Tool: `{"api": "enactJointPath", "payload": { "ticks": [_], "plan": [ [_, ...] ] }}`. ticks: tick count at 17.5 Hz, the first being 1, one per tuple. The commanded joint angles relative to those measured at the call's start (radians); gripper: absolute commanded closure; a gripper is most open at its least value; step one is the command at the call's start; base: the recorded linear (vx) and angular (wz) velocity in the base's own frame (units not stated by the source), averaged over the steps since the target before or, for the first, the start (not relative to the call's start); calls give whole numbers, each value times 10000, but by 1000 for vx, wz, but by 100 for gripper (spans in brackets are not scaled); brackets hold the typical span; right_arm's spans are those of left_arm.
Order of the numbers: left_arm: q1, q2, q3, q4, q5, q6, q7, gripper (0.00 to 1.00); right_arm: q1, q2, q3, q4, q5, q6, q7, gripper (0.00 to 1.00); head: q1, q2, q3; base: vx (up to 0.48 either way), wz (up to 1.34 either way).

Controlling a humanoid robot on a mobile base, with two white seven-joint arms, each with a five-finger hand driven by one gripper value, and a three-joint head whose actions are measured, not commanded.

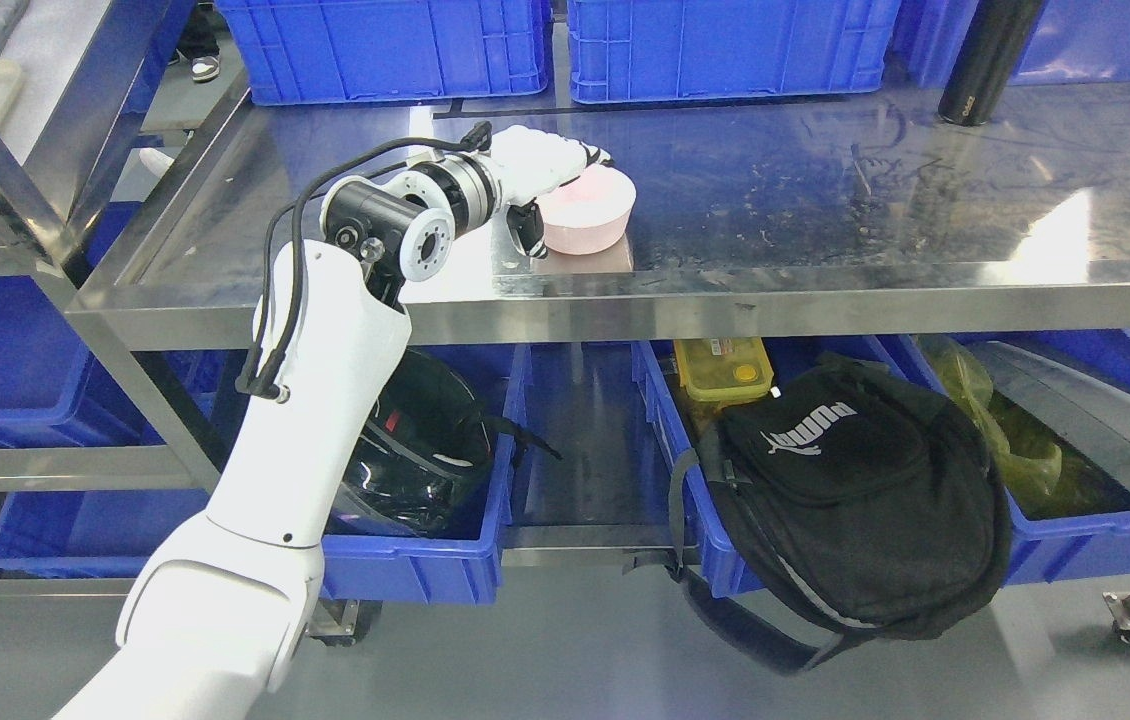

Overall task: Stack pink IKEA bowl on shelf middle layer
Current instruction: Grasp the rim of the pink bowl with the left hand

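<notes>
Steel shelf point(825, 290) bears pink bowl point(590, 215), black cylinder point(985, 60).

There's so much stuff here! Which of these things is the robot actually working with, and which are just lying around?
In the job:
- pink bowl, right way up on the steel shelf
- left hand, wrapped over the bowl

Just lying about:
- blue crates
- black backpack
- helmet
- yellow box
- black cylinder

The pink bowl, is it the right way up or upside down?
Right way up. The pink bowl shows an open top and sits on the steel shelf, with the left hand wrapped over it.
</notes>
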Motion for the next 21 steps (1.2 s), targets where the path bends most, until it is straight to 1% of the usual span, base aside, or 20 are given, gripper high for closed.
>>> {"api": "enactJointPath", "payload": {
  "ticks": [1, 4, 9, 14, 16, 18, 20, 21],
  "plan": [
    [-161, -516, -253, 1786, -135, -13, 418, 16, 229, -175, 0, -175, 0, 6, 1, 0, 0, 0, 0, 0, 0],
    [-176, -516, -161, 2047, -410, -28, 464, 18, 229, -175, 0, -175, 0, 6, 1, 0, 0, 0, 0, 0, 0],
    [-177, -516, -54, 2185, -457, -13, 649, 22, 229, -175, 0, -175, 0, 6, 1, 0, 0, 0, 0, 0, 0],
    [-269, -516, 8, 2522, -442, -44, 649, 28, 229, -175, 0, -175, 0, 6, 1, 0, 0, 0, 0, 0, 0],
    [-299, -516, 191, 2660, -442, -348, 588, 35, 229, -175, 0, -175, 0, 6, 1, 0, 0, 0, 0, 0, 0],
    [-345, -516, 421, 2753, -442, -656, 465, 47, 229, -175, 0, -175, 0, 6, 1, 0, 0, 0, 0, 0, 0],
    [-345, -516, 590, 2830, -426, -886, 296, 56, 229, -175, 0, -175, 0, 6, 1, 0, 0, 0, 0, 0, 0],
    [-330, -516, 728, 2830, -426, -1024, 281, 63, 229, -175, 0, -175, 0, 6, 1, 0, 0, 0, 0, 0, 0]
  ]
}}
